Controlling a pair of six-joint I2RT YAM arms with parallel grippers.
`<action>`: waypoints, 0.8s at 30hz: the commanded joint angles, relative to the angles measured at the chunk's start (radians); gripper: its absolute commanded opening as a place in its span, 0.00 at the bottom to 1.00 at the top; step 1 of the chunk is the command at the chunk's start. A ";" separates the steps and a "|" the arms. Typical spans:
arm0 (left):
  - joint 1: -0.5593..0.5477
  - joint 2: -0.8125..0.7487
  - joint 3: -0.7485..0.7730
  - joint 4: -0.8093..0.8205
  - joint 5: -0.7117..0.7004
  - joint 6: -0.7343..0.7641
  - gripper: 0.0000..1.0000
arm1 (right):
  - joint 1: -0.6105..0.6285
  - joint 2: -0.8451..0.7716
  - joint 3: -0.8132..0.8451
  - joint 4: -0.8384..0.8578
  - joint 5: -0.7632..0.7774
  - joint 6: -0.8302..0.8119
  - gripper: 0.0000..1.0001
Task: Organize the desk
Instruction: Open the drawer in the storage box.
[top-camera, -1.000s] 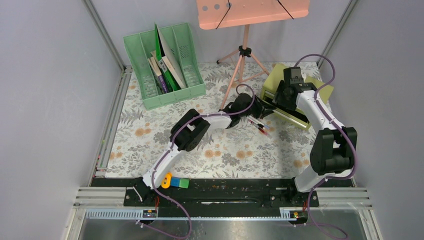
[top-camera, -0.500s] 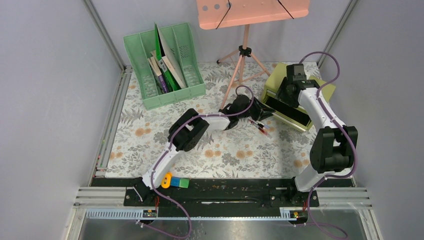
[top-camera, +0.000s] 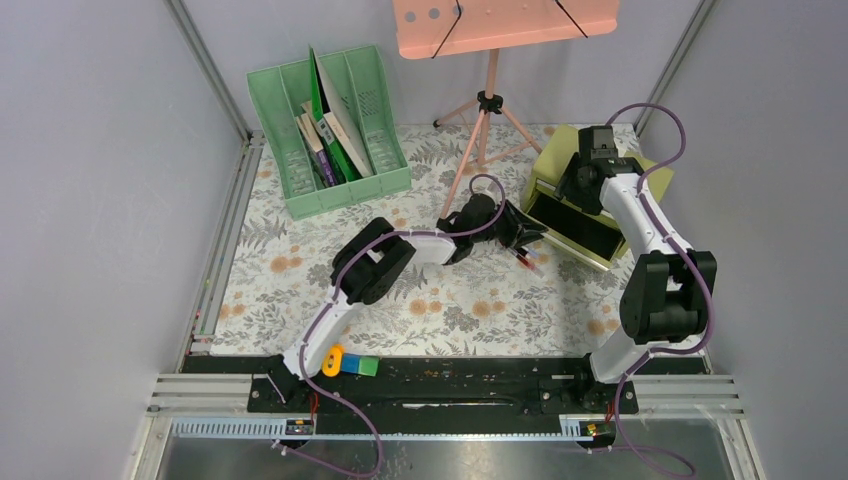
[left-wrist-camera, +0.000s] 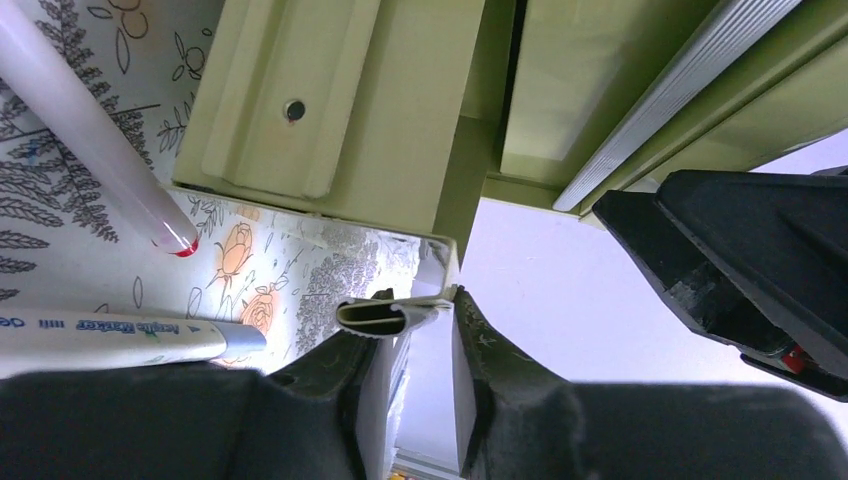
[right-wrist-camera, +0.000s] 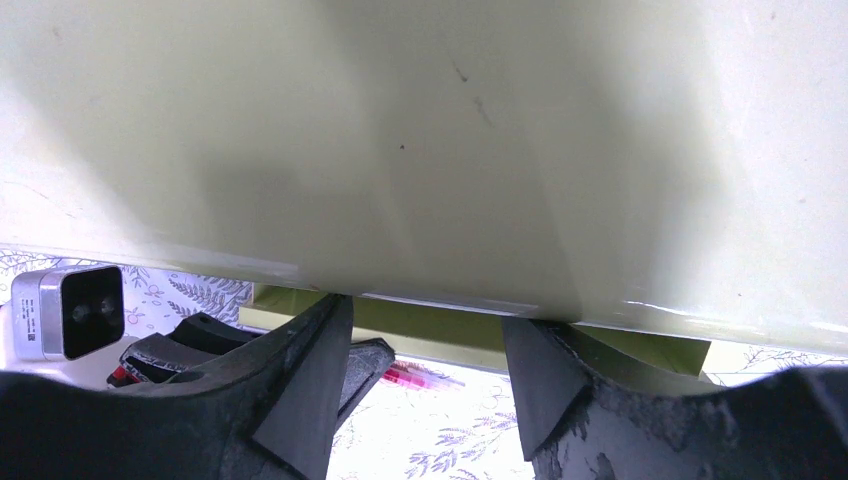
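Surface (top-camera: 290, 300) with the fern-and-flower cloth fills the cell floor inside the aluminium rails; everything sits on it. Green file rack (top-camera: 330, 130) at far left corner, books and folders standing in its slots. Salmon music stand (top-camera: 490, 90) on a tripod at far centre. Olive-green drawer box (top-camera: 550, 158) at far right, drawer (top-camera: 572, 224) pulled out toward centre, dark interior showing. Left arm reaches across to the drawer front; left hand (top-camera: 522, 232) is closed, pinching the drawer's thin lip (left-wrist-camera: 395, 315) between its fingertips, as the left wrist view shows (left-wrist-camera: 420, 305). Right hand (top-camera: 585, 178) is on the box from above; in the right wrist view its jaws stand apart (right-wrist-camera: 425, 320), nothing between them, both tips against the pale green panel of the box. Two markers (top-camera: 522, 254) lie on the cloth just beside the drawer front, near the left hand: one white with a red tip (left-wrist-camera: 95, 135), one labelled acrylic marker (left-wrist-camera: 110, 335). Yellow, blue and green blocks (top-camera: 348, 363) sit in a row on the black base rail by the left arm's base.
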 joint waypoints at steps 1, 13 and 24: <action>-0.018 -0.084 -0.007 -0.032 0.080 0.138 0.26 | -0.029 -0.001 0.042 0.081 0.002 -0.032 0.64; -0.006 -0.263 -0.191 0.040 0.040 0.208 0.70 | -0.027 -0.184 -0.025 0.103 -0.069 -0.032 0.65; 0.050 -0.487 -0.534 0.247 0.036 0.248 0.71 | -0.029 -0.377 -0.149 0.077 -0.186 -0.030 0.67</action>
